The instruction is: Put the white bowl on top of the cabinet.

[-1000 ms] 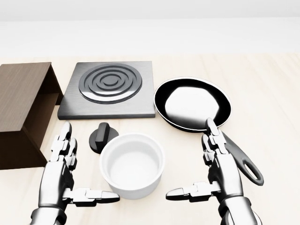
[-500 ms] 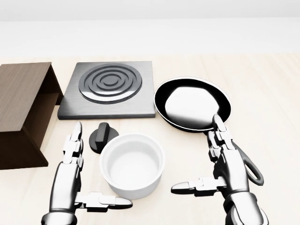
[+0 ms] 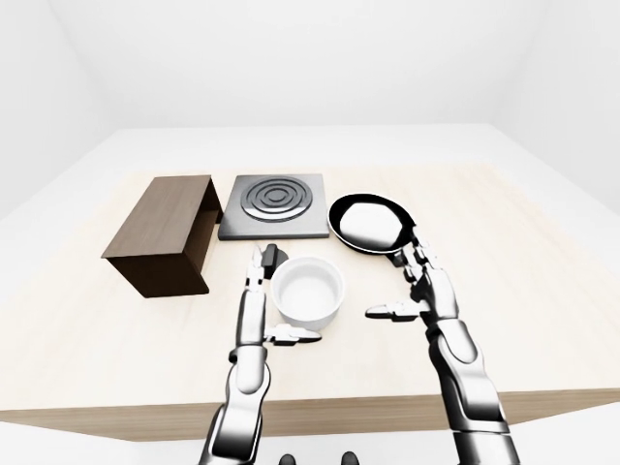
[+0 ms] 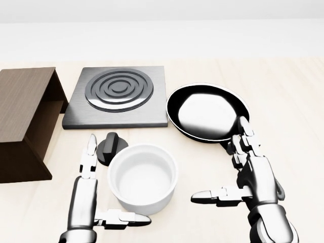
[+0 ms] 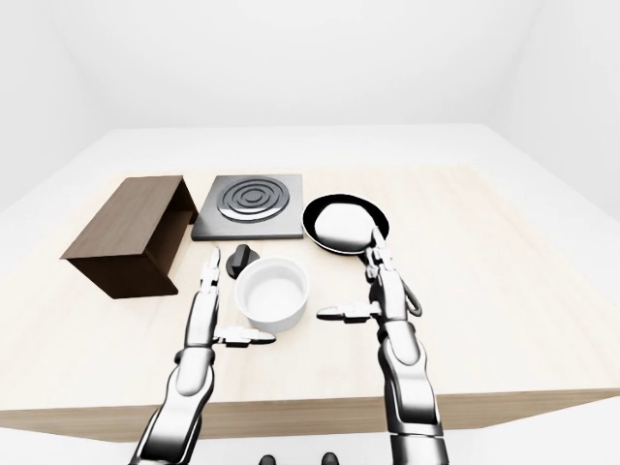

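Observation:
The white bowl [image 4: 143, 177] stands upright and empty on the light wooden table, at the lower middle of the head view. The dark brown cabinet [image 4: 23, 114] lies at the left, its open side facing right. My left hand [image 4: 101, 197] is open right beside the bowl's left wall, fingers upright and thumb reaching under the bowl's lower edge. My right hand [image 4: 220, 162] is open to the right of the bowl, apart from it, thumb pointing left. Neither hand holds anything.
A grey stove plate [image 4: 116, 96] with rings lies above the bowl. A black knob [image 4: 111, 147] sits between the plate and the bowl. A black frying pan [image 4: 207, 111] lies at the right, its handle partly behind my right hand.
Both hands have shifted to the right. The left hand has closed in on the bowl's left side. The right hand has drawn further from the bowl. The bowl has not moved.

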